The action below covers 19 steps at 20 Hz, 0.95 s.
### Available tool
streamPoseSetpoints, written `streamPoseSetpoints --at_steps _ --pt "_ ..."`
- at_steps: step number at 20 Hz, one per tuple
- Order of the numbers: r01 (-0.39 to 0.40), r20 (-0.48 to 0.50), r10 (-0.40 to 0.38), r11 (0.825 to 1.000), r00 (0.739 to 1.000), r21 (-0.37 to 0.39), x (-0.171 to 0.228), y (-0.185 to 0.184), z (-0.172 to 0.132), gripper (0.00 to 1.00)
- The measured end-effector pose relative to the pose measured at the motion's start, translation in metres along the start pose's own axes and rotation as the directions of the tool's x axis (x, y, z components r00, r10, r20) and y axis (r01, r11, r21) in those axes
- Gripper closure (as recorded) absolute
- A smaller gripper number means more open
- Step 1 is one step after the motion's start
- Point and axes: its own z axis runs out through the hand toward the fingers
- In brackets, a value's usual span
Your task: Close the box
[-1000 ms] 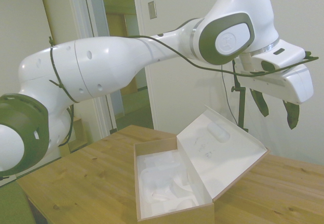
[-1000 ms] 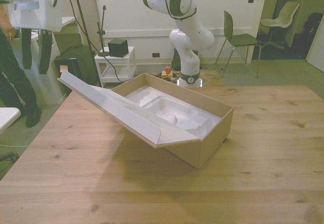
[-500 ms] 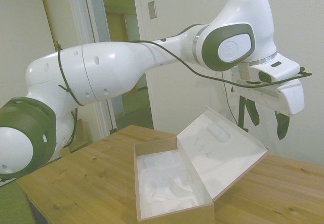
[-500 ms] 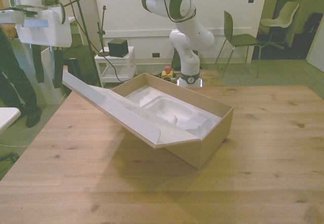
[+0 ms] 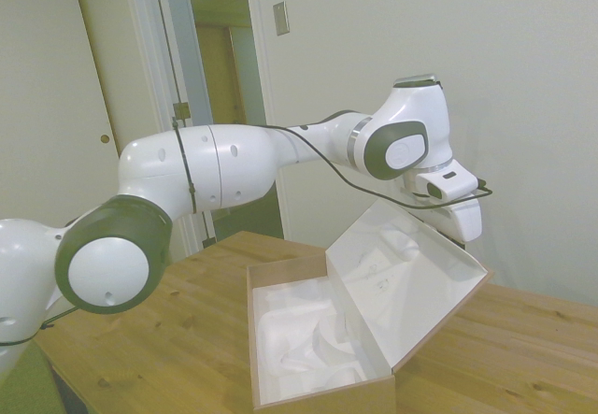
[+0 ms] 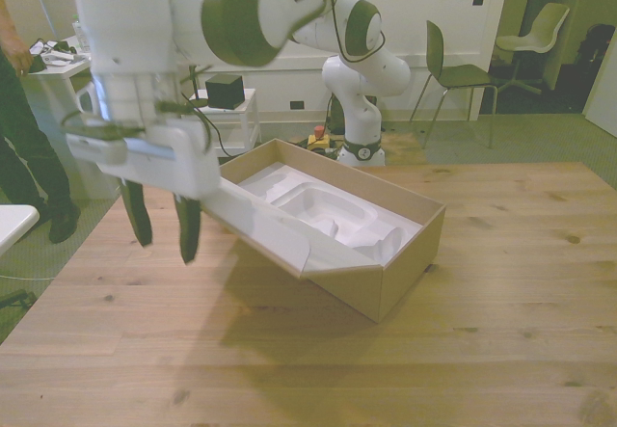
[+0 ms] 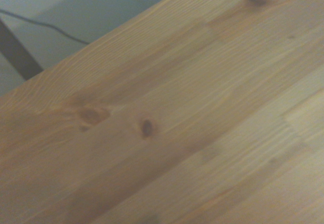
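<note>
At nine o'clock from the box (image 6: 390, 253), the gripper (image 6: 162, 230) hangs beyond the lid (image 6: 265, 225), fingers (image 6: 135, 212) parted wide and empty, probably so it can get under the outer face and lift. The box sits mid-table (image 6: 482, 350), lid leaning out toward nine, foam lining (image 6: 323, 207) showing.

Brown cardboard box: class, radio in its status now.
Hand open, empty, outside the lid. Brown cardboard box open, lid propped at a slant. Nothing blocking.
</note>
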Motion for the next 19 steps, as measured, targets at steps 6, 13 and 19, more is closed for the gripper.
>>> streamPoseSetpoints --at_steps 6,13,19 --pt "0.061 0.210 -0.086 0.991 0.974 0.120 -0.038 -0.010 0.003 0.00" --pt "0.257 0.227 -0.292 0.951 0.929 0.172 -0.191 -0.045 -0.055 0.00" --pt "0.334 0.192 -0.365 0.927 0.911 0.173 -0.305 -0.024 -0.110 0.00"
